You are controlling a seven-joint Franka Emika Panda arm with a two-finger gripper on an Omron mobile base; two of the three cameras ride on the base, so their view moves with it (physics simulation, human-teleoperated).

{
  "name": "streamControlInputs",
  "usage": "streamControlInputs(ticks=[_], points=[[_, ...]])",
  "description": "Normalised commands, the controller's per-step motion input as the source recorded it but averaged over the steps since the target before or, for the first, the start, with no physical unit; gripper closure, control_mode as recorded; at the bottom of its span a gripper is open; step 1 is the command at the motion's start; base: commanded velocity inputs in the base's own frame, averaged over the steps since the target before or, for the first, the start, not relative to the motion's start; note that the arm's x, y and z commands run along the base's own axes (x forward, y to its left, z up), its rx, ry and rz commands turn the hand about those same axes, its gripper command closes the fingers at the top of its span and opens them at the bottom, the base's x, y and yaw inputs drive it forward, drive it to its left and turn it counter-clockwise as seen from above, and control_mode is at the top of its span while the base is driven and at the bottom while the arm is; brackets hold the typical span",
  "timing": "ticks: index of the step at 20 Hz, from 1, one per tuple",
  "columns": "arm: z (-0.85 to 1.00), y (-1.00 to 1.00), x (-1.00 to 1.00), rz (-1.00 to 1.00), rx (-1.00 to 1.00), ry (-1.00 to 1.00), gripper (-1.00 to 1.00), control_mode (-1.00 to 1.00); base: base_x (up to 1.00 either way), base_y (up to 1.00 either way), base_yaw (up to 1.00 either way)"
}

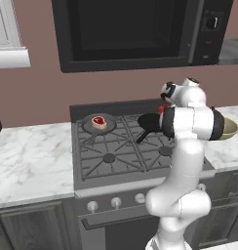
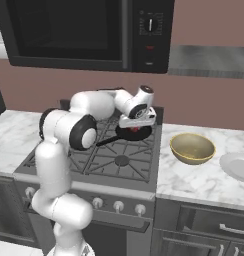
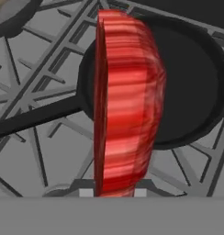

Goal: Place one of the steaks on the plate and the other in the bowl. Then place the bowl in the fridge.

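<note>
One steak (image 3: 125,105) stands on edge between my fingers, lifted just above the black frying pan (image 3: 192,82) on the stove's back right burner. My gripper (image 2: 137,128) is shut on this steak. The other steak (image 1: 98,122) lies flat in the grey pan (image 1: 88,126) on the back left burner. On the marble counter right of the stove sits the tan bowl (image 2: 192,148), holding nothing. The light-grey plate (image 2: 236,166) lies beyond it at the right edge, also bare. The fridge is out of view.
The black pan's handle (image 2: 108,140) points toward the stove front. A dark microwave (image 1: 130,29) hangs over the stove (image 1: 116,156). Marble counter (image 1: 28,161) extends to the left of the stove.
</note>
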Motion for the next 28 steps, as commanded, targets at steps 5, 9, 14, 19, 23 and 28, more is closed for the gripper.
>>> streamControlInputs(ticks=[5,9,14,19,23,28], points=[[0.72,-0.04,-0.54,-0.12,0.0,-0.15,1.0,-1.0,0.0,0.0,0.0],[1.0,-0.31,-0.41,-0.18,0.0,-0.11,1.0,-1.0,0.0,0.0,0.0],[0.71,-0.54,-0.24,-0.24,-0.04,0.02,1.0,-1.0,0.0,0.0,0.0],[0.31,-0.67,-0.11,-0.35,-0.17,0.11,1.0,-1.0,0.0,0.0,0.0],[0.06,-0.73,-0.39,-0.4,-0.09,0.06,1.0,-1.0,0.0,0.0,0.0],[0.0,-0.76,-0.53,-0.42,0.0,0.0,1.0,-1.0,0.0,0.0,0.0]])
